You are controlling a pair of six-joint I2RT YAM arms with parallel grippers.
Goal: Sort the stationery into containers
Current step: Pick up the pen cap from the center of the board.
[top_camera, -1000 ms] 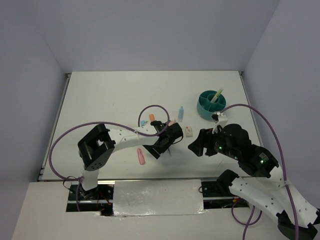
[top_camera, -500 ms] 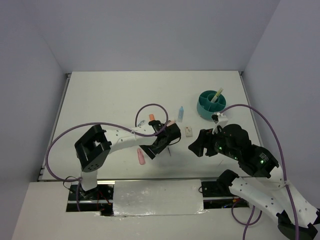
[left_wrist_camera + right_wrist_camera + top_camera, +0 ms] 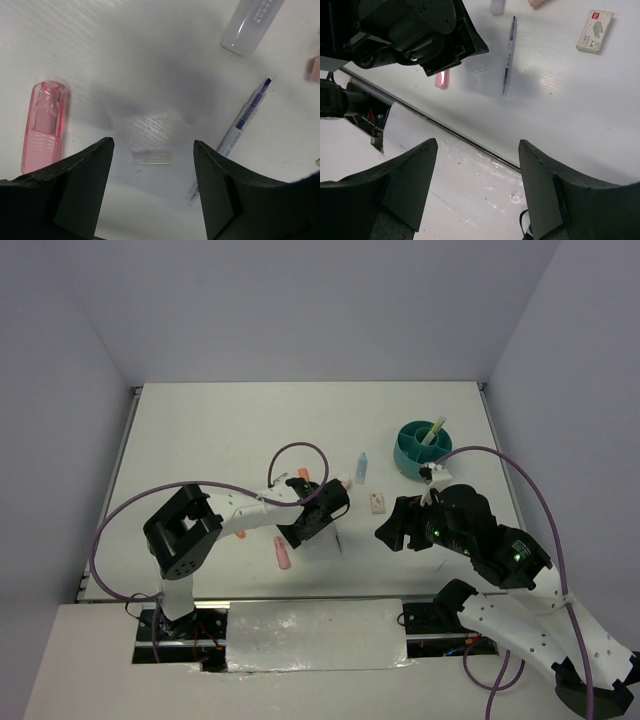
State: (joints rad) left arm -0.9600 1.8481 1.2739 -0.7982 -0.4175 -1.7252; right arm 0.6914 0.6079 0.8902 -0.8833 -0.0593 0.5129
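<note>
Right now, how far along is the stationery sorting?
Early. Done: one yellow pen stands in the teal organiser. In hand: nothing; the left jaws stand open over a small clear cap, and the right jaws are open and empty. Left to sort: that cap, the clear pen, the pink item, the blue highlighter and the staples box.

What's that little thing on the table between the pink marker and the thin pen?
A small clear plastic piece, perhaps a cap, lies between the pink marker and the thin pen; the left wrist view shows it.
</note>
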